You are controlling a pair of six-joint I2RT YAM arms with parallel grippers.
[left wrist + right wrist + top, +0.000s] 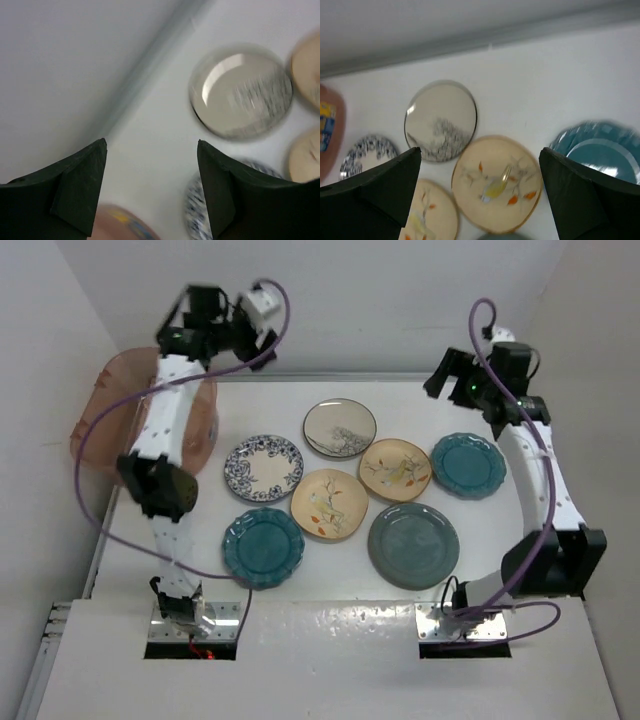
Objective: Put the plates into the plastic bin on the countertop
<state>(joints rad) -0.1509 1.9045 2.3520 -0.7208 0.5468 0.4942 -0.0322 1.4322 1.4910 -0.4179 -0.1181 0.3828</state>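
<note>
From above, my left arm (165, 430) hides the right side of the plastic bin (100, 415). My left wrist view is smeared: the white dark-rimmed plate (240, 95) shows only streaks for a pattern. The blue-patterned plate (194, 210) sits half behind my finger (225, 200) and runs off the bottom. A cream plate (307, 65) and a second cream plate (305, 160) are cut by the right edge. In my right wrist view the yellow-and-blue patch (326, 125) on the bin, perhaps a label, is too blurred to read, and the teal plate (600, 150) runs off the right.

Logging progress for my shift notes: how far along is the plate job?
Done: nothing visible inside the plastic bin. In hand: nothing; left end effector and right end effector are open, empty. Left: seven plates on the countertop.
</note>
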